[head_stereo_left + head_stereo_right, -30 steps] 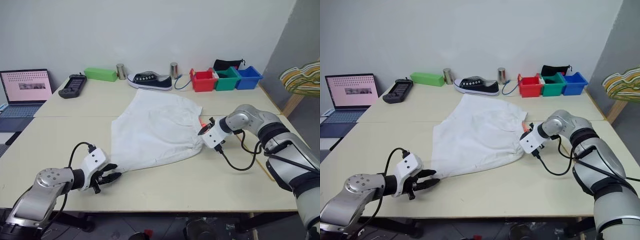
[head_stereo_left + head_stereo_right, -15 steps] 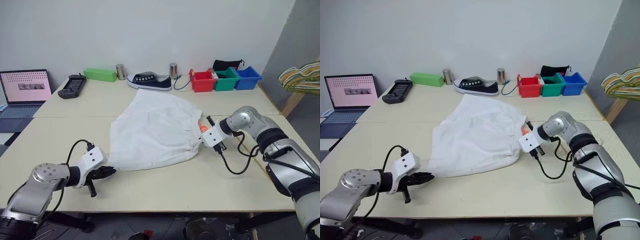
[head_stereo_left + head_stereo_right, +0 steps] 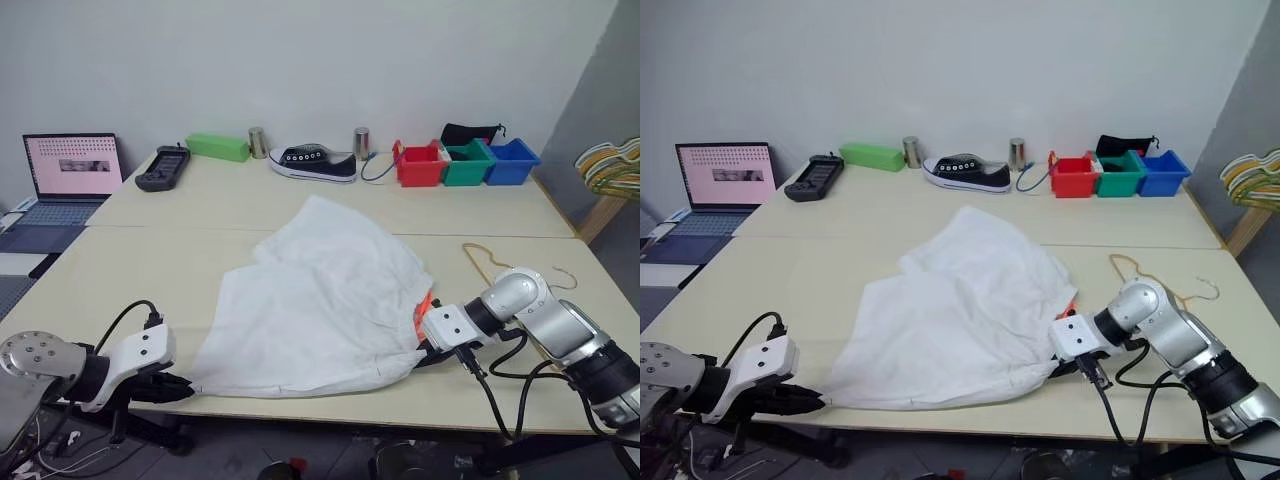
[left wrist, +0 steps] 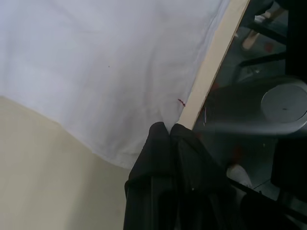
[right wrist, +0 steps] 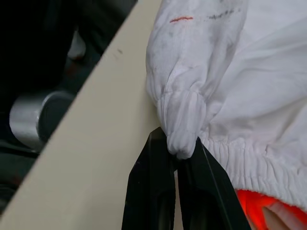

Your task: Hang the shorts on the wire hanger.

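Observation:
The white shorts [image 3: 320, 300] lie spread across the middle of the table [image 3: 150, 260], reaching its front edge. At the front left corner of the cloth, my left gripper [image 3: 183, 383] is shut on the hem; the left wrist view shows its black fingers [image 4: 163, 139] pinching the fabric at the table edge. My right gripper [image 3: 427, 352] is shut on the gathered waistband [image 5: 184, 120], with the orange-red drawstring [image 5: 254, 203] just beside it. The thin wire hanger [image 3: 473, 250] lies flat on the table behind my right arm.
Along the back edge stand a dark shoe [image 3: 313, 162], two metal cans, a green box [image 3: 222, 147], a handheld controller [image 3: 164, 168] and red, green and blue bins [image 3: 465, 163]. A laptop [image 3: 72, 170] sits far left. Bunched hangers [image 3: 612, 168] hang at the right.
Both grippers closed on the shorts and drew back toward the table's front edge, dragging the cloth along. The wire hanger, hidden before, now shows. The camera view has also shifted.

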